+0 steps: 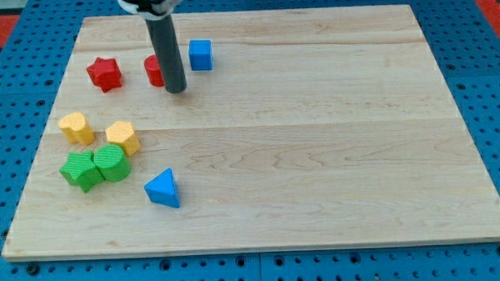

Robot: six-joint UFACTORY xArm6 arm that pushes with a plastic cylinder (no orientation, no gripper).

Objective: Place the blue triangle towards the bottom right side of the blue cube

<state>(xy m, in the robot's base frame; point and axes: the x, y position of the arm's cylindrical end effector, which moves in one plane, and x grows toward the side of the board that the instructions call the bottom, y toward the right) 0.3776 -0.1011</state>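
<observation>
The blue triangle (162, 189) lies near the board's lower left. The blue cube (200, 55) stands near the view's top, left of centre. My tip (176, 90) is at the end of the dark rod, just below and left of the blue cube, beside a red block (153, 70) that the rod partly hides. The tip is far above the blue triangle in the view and touches neither blue block.
A red star (104, 73) lies at the upper left. Two yellow blocks (74, 127) (122, 137) and two green blocks (80, 169) (111, 162) cluster at the left, just above and left of the blue triangle. The wooden board (317, 155) sits on blue pegboard.
</observation>
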